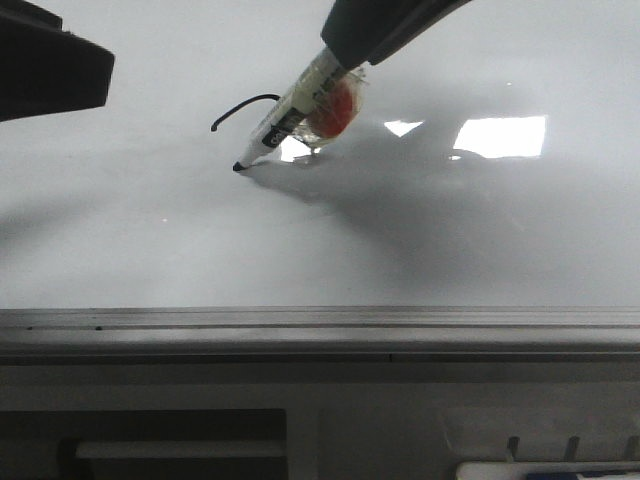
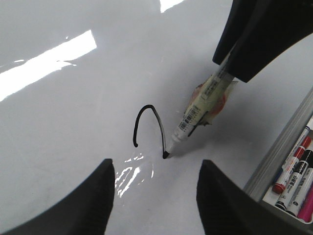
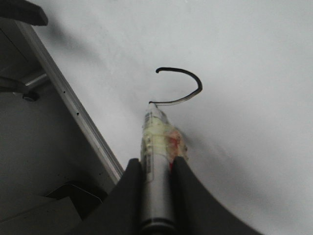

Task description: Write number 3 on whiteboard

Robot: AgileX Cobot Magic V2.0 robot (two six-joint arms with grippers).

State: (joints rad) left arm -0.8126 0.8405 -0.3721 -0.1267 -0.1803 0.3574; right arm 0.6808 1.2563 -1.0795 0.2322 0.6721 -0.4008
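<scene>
Right end effector [image 3: 157, 169] clamped on taped white marker pen [image 1: 285, 110], tip touching glossy pale whiteboard [image 1: 150, 240], thin black number 3 [image 2: 149, 125] upper curve drawn, lower bowl probably next.

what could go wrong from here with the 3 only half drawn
Only the top arc of the 3 is drawn, so a badly aimed lower curve could leave it unreadable. The marker is held steeply by the right claw; pressing hard might make it slip in the grip or skid on the glossy whiteboard. The open left claw hovers close and could smear wet ink.
</scene>
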